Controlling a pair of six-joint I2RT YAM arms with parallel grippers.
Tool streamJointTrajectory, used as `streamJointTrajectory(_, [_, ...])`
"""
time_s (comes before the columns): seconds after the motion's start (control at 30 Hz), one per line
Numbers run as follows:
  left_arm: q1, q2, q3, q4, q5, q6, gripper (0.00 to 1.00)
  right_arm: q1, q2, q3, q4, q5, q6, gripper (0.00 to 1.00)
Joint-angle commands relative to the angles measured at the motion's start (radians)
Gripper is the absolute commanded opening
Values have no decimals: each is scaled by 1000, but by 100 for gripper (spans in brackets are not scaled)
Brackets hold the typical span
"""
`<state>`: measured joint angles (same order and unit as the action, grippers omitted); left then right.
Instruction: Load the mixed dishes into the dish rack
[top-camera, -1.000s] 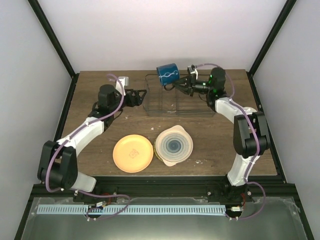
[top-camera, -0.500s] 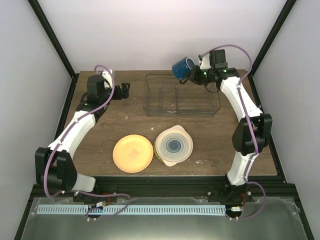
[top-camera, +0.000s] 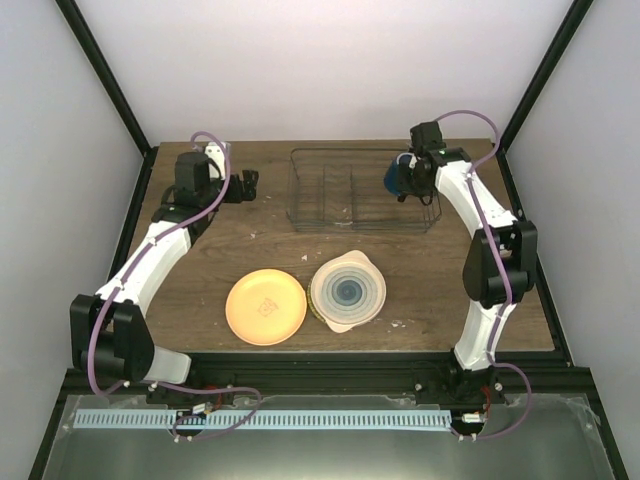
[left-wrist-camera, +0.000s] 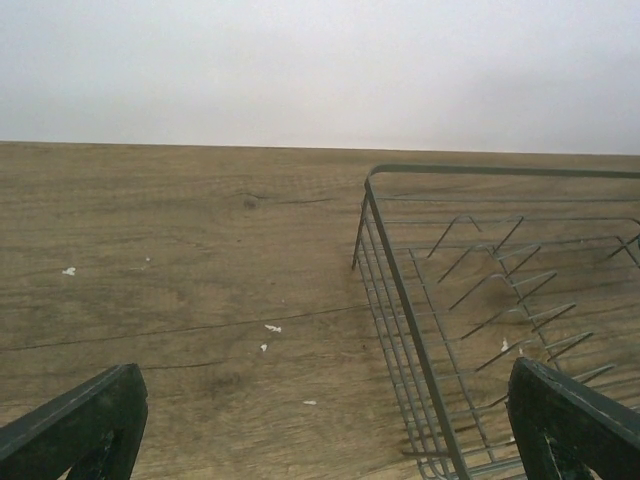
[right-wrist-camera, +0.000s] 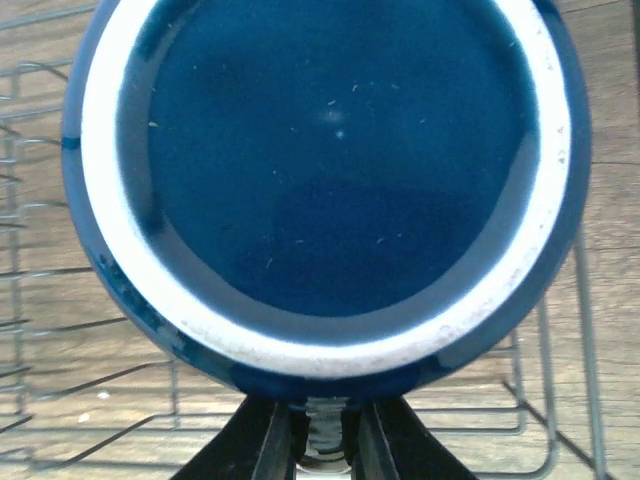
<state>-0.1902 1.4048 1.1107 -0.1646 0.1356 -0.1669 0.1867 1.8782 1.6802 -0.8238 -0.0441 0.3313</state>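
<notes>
Right jaws first: nearly closed, pinched onto the handle of the dark blue handled mug (top-camera: 396, 180). The right wrist view confirms it, with the 2 black fingers (right-wrist-camera: 262, 445) squeezing a narrow blue strip at the bottom of the mug (right-wrist-camera: 325, 180). The mug's round blue face, ringed in white, fills the view. From above, that mug sits inside the outline of the rectangular dark wire dish rack (top-camera: 365, 227), at its right end by the far side. Whether it rests on the wires or hangs just over them, I cannot tell. Rack wires (right-wrist-camera: 545, 380) show beneath it.

Left jaws now: spread as wide as they go, holding nothing, touching nothing. They are near the far left corner of the brown wooden surface (top-camera: 200, 270), turned toward the rack's left end and apart from it. In the left wrist view, 1 dark finger (left-wrist-camera: 75, 430) stands at each bottom corner, with bare wood and the rack's rim (left-wrist-camera: 400, 290) between them.

Near the near edge of the surface, 2 dishes lie flat: the orange-yellow round plate (top-camera: 266, 307) and, just beside it on the right, the cream plate with grey-blue concentric rings (top-camera: 347, 291). Both are outside the rack.
</notes>
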Motion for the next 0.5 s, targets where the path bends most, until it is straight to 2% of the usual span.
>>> streamJointTrajectory(0.0, [3, 10, 16, -10, -7, 18, 100, 0, 36, 47, 43, 147, -61, 1])
streamJointTrajectory(0.47, [5, 22, 9, -15, -13, 18, 100, 0, 141, 95, 69, 193, -120, 1])
